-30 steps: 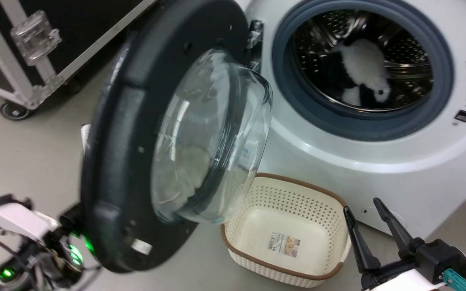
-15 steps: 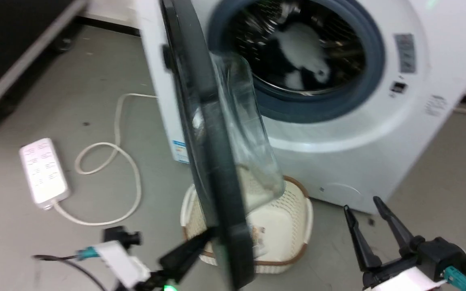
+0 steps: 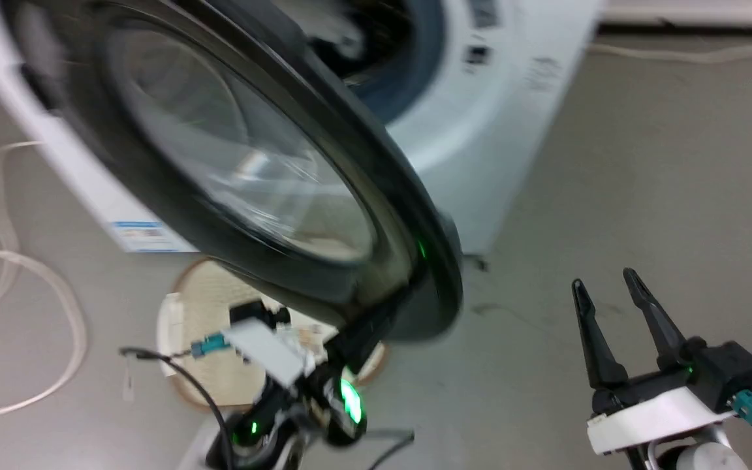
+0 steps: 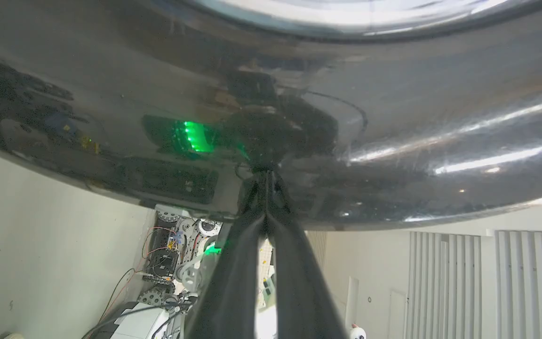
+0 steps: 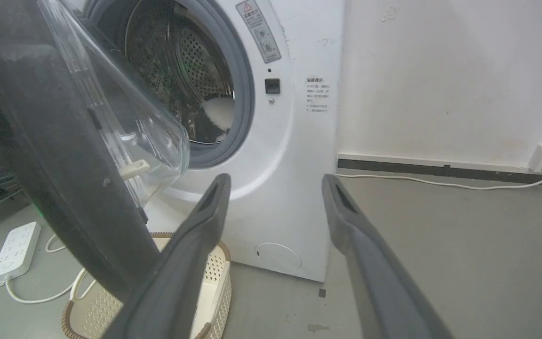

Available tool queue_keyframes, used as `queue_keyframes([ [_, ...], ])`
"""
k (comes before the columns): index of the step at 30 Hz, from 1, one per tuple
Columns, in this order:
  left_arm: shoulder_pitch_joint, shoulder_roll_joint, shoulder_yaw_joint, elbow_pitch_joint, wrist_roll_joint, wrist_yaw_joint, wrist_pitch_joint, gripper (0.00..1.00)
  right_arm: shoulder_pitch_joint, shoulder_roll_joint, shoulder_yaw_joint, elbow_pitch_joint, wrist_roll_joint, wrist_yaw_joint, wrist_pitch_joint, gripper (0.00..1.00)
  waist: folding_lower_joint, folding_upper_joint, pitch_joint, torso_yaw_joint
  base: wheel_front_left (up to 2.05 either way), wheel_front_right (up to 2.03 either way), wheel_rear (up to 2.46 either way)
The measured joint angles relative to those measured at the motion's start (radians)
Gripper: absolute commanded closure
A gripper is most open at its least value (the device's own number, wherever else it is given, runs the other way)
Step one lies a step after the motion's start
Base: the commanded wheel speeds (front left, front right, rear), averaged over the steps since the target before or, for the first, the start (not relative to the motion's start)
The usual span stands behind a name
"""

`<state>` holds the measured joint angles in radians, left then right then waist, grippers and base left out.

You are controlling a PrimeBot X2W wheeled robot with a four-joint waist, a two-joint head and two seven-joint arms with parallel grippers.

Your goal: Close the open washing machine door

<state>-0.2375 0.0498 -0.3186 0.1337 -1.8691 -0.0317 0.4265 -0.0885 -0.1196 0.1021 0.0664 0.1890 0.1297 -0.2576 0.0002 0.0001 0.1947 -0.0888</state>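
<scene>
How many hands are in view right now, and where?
2. The left hand, shut, tips against the black rim of the washing machine door; the right hand, open, above the floor, apart from the door.

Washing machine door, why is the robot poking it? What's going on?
The robot is closing the washing machine door. Its left tool, shut, presses its tips against the door's glossy black rim. The door is only partway round and not yet closed, so the drum opening shows. The right tool is open and holds nothing. A basket sits on the floor below the door.
</scene>
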Motion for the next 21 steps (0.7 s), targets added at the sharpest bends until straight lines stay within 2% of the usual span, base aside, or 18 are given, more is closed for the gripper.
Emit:
queue_keyframes([
  [4,-0.107,0.000,-0.011,0.075,-0.026,-0.034,-0.100,1.00,-0.008,0.017,0.003,0.003,0.009,0.000,0.000,0.00,0.0000,0.0000,0.041,-0.094,0.00,0.00,0.00],
  [7,-0.187,-0.002,0.004,0.145,-0.028,-0.056,-0.216,1.00,-0.009,0.029,0.004,0.009,0.016,0.000,0.000,0.00,0.0000,0.0000,0.070,-0.158,0.00,0.00,0.00],
  [10,-0.270,-0.001,0.022,0.229,-0.054,-0.069,-0.327,1.00,-0.015,0.035,0.003,0.014,0.018,0.000,0.000,0.00,0.0000,0.0000,0.095,-0.212,0.00,0.00,0.00],
  [12,-0.318,-0.001,0.024,0.273,-0.063,-0.079,-0.363,1.00,-0.017,0.039,0.008,0.016,0.023,0.000,0.000,0.00,0.0000,0.0000,0.110,-0.240,0.00,0.00,0.00],
  [16,-0.374,-0.002,0.016,0.329,-0.083,-0.087,-0.391,1.00,-0.018,0.045,0.006,0.019,0.023,0.000,0.000,0.00,0.0000,0.0000,0.126,-0.270,0.00,0.00,0.00],
  [21,-0.370,-0.002,0.010,0.316,-0.082,-0.094,-0.393,1.00,-0.019,0.047,-0.004,0.015,0.022,0.000,0.000,0.00,-0.0001,0.0000,0.112,-0.242,0.00,0.00,0.00],
])
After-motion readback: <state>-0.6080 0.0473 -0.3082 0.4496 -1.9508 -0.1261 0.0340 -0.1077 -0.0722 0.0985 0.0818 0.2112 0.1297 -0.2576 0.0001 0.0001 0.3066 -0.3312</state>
